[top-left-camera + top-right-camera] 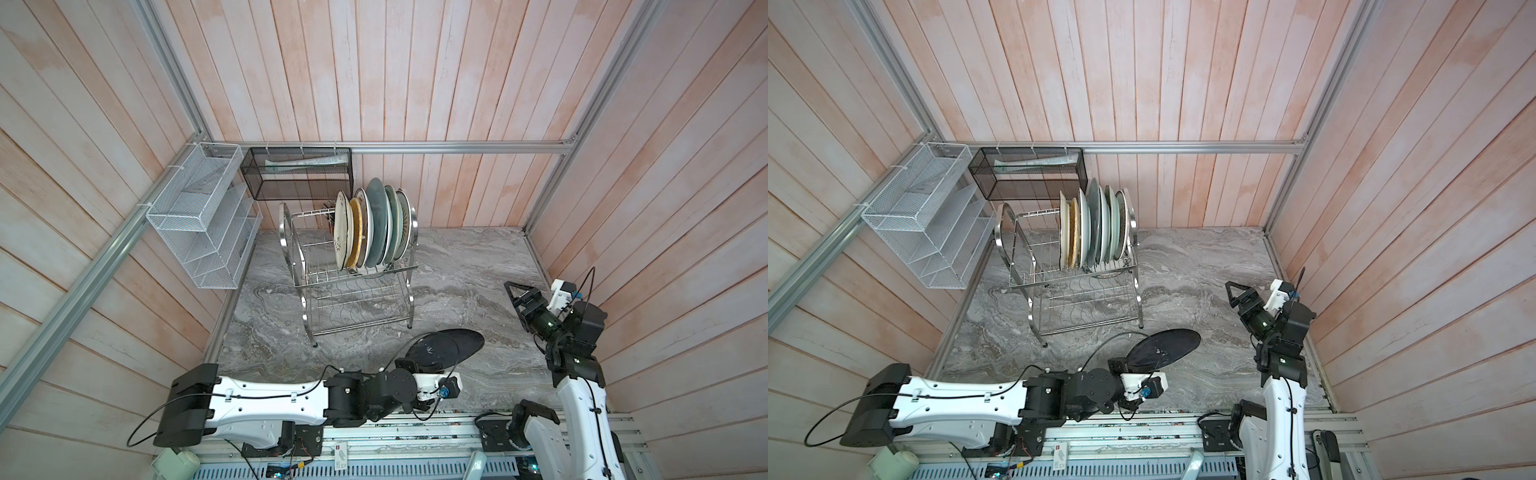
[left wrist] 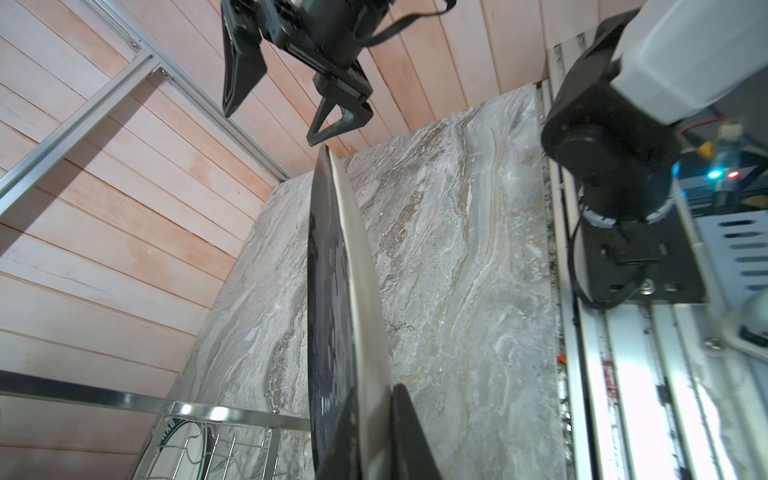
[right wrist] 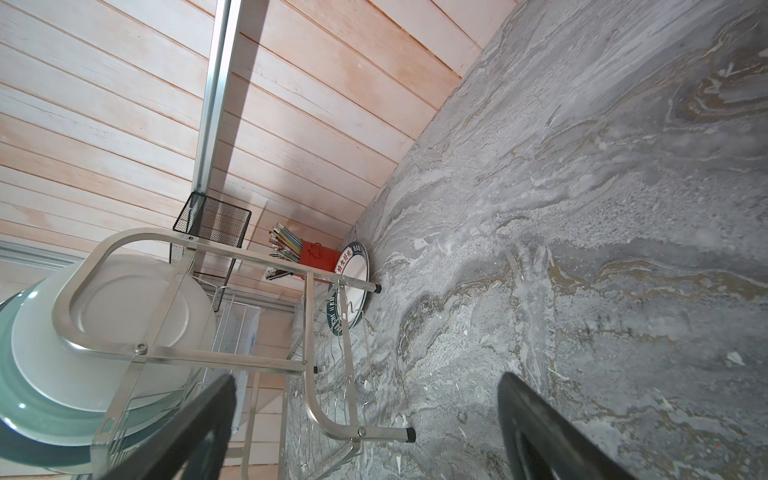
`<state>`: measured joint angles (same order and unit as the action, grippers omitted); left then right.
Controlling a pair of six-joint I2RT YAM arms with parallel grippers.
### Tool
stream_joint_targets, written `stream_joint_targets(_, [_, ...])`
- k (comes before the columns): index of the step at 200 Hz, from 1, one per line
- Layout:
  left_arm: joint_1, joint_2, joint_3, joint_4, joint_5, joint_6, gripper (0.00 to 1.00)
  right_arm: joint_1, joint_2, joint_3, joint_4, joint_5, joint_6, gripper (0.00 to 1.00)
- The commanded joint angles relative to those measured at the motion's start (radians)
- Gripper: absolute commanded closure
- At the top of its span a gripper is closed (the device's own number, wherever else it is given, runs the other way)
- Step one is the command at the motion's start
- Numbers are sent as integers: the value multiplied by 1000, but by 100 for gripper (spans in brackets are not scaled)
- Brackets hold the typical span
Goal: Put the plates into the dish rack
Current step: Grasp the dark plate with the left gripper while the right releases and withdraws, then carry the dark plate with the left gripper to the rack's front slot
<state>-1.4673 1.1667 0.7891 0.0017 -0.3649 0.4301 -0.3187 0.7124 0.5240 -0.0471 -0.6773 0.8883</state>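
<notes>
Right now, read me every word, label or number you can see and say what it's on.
White round plate with a dark green rim, low in the shiny steel wire dish rack: Chinese characters and capital letters around the rim, too small to read.
White sticker with a red mark on the aluminium base rail: blurred, unreadable.
Nothing legible anywhere else.

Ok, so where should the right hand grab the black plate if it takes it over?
Probably on the free rim farthest from the left hand, coming in from the right side. The black plate is held tilted, edge-on toward the open right hand, so that thin rim can slide between its jaws.
</notes>
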Motion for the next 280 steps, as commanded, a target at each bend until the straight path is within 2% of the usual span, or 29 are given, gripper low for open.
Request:
stream_joint_targets(1, [-4, -106, 20, -40, 98, -72, 100, -4, -8, 3, 34, 19, -13, 2])
stream_joint_targets(41, [-4, -233, 73, -104, 186, -126, 100, -2, -24, -48, 80, -6, 4, 2])
stream_joint_targets(87, [-4, -372, 91, 81, 199, -171, 100, 8, -61, -114, 135, -53, -12, 2])
stream_joint_targets(122, [-4, -388, 161, 191, 108, -177, 100, 46, -81, -157, 204, -96, -27, 2])
stream_joint_targets(147, [-4, -373, 210, 297, 37, -144, 100, 111, -91, -168, 272, -102, -40, 2])
stream_joint_targets(185, [-4, -308, 338, 380, -75, -45, 100, 286, -87, -174, 357, -52, -108, 2])
stream_joint_targets(211, [13, -252, 424, 432, -148, 19, 100, 412, -28, -178, 426, -13, -166, 2])
stream_joint_targets(225, [51, -212, 488, 422, -182, 22, 100, 473, 20, -176, 453, 13, -198, 2])
stream_joint_targets(241, [130, -176, 565, 361, -181, -35, 100, 522, 72, -170, 484, 34, -227, 2])
stream_joint_targets(280, [402, -100, 738, 164, -89, -191, 100, 577, 154, -185, 559, 37, -273, 2])
